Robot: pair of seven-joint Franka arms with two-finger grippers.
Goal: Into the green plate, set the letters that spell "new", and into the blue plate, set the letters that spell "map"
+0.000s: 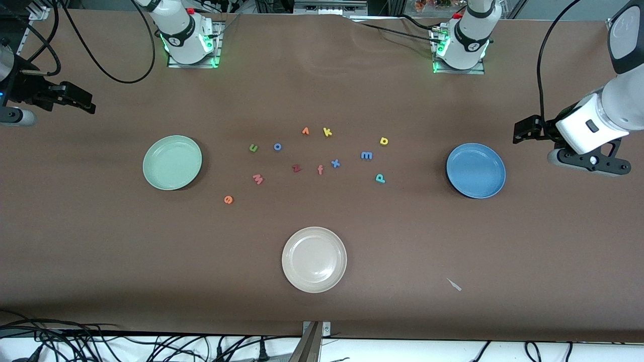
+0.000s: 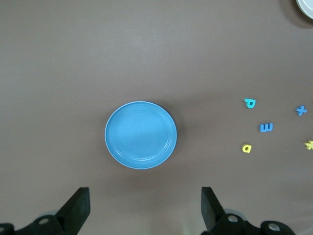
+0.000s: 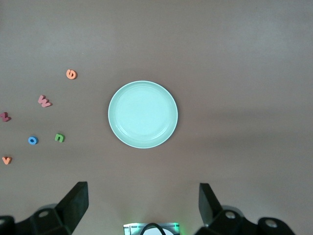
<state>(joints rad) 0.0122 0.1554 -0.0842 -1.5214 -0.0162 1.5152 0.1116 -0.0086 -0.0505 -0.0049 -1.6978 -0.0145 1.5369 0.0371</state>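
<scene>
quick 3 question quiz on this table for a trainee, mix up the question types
1. True or false: the green plate already holds a letter.
2. Which of these letters lies nearest the front camera? A) yellow k B) orange e C) blue m
3. Fill in: the cream-white plate lies ____ the front camera than the blue plate.

Key
1. False. The green plate is bare, and so is the blue one.
2. B. The orange e sits lowest among the letters in the front view.
3. Nearer to.

Both the left gripper and the right gripper are open and hold nothing.
</scene>
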